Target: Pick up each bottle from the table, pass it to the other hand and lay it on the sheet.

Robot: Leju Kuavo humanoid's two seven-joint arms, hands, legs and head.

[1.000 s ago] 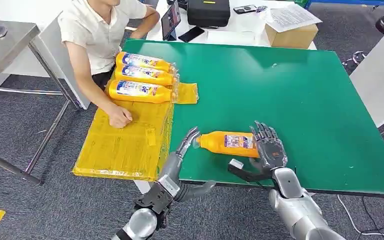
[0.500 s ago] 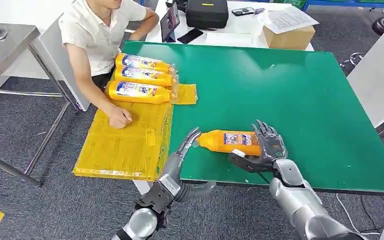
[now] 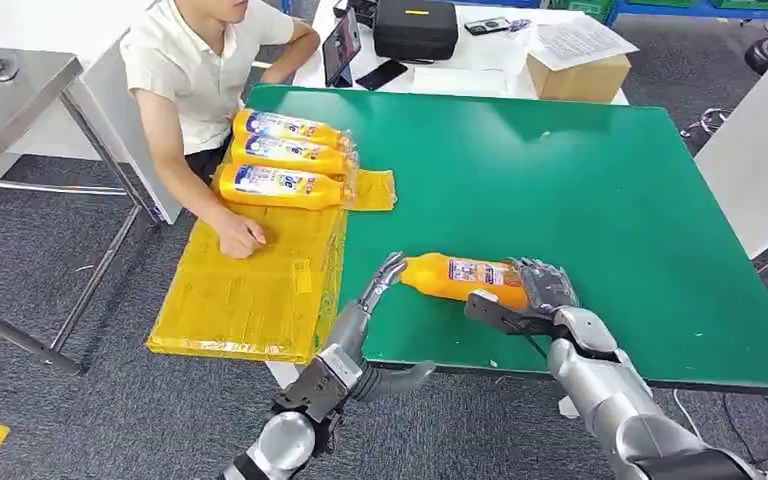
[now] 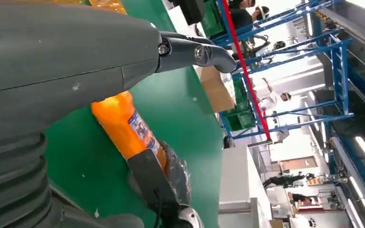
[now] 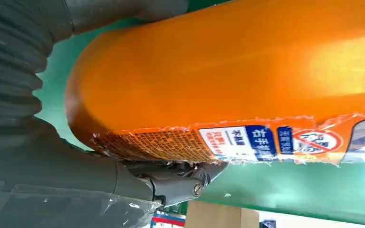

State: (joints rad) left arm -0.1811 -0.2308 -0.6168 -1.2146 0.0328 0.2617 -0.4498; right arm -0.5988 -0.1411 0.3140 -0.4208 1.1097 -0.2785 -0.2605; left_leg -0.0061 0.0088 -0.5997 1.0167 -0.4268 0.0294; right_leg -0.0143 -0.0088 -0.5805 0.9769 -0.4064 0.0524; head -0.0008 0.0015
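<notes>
An orange bottle (image 3: 460,277) with a blue and white label lies on its side near the front edge of the green table (image 3: 580,180). My right hand (image 3: 545,295) grips its base, fingers curled over the top and thumb underneath; the right wrist view shows a gap between the bottle's base and the palm. My left hand (image 3: 352,335) is open, its fingertips well above the table. The left wrist view looks along the bottle (image 4: 123,126). The yellow sheet (image 3: 250,290) hangs over the table's left side, with three orange bottles (image 3: 282,158) lying at its far end.
A person sits at the far left, one hand (image 3: 238,238) resting on the sheet. Beyond the green table stand a cardboard box (image 3: 577,62), a black case (image 3: 415,25) and a tablet (image 3: 342,42). A grey metal table (image 3: 10,90) is at the left.
My right hand's fingers have closed over the bottle's base and its thumb has come in underneath. The bottle has shifted slightly away from me. My left hand has barely moved.
</notes>
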